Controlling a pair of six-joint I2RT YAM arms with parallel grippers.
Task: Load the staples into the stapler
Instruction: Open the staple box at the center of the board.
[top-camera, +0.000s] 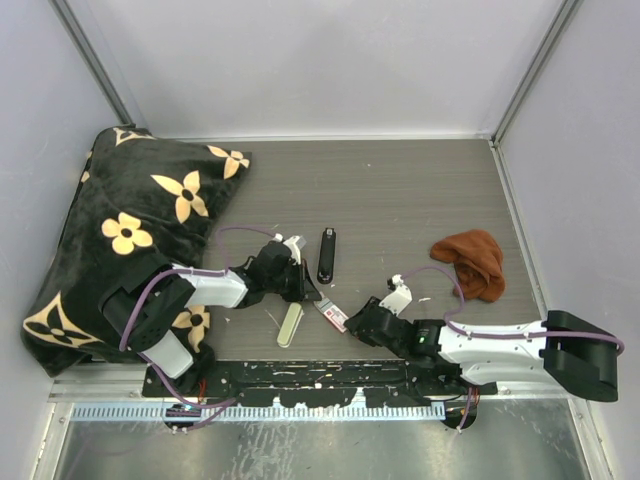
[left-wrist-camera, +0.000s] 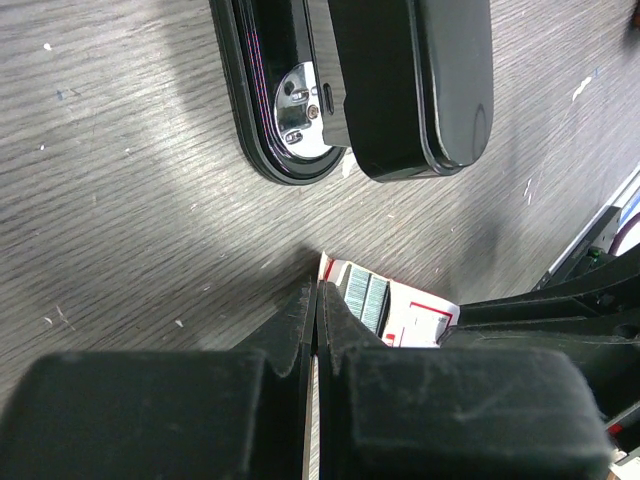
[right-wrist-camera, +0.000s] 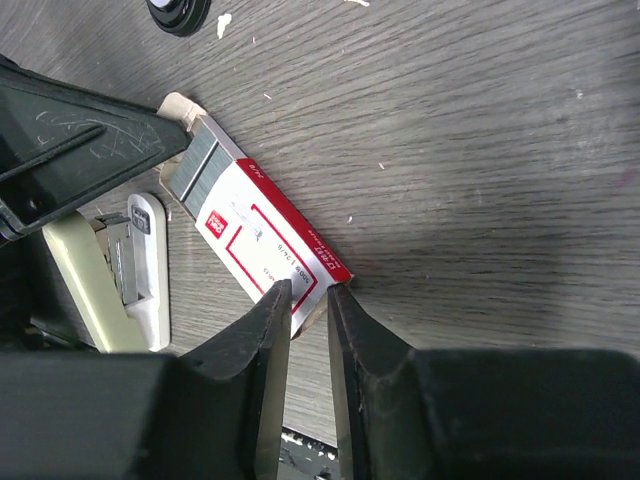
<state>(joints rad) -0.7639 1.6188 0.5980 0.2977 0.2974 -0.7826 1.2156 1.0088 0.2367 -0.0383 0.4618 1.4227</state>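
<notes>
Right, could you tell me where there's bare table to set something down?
The table's far strip, beyond blanket and stapler, is bare; so is the patch between stapler and brown cloth. Near centre, around box and cream oblong, it is crowded.

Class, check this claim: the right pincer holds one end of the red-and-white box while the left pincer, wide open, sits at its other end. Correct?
Not quite: the left pincer is shut, not open, as the left wrist view shows. The right pincer does hold the red-and-white box by one end.
</notes>
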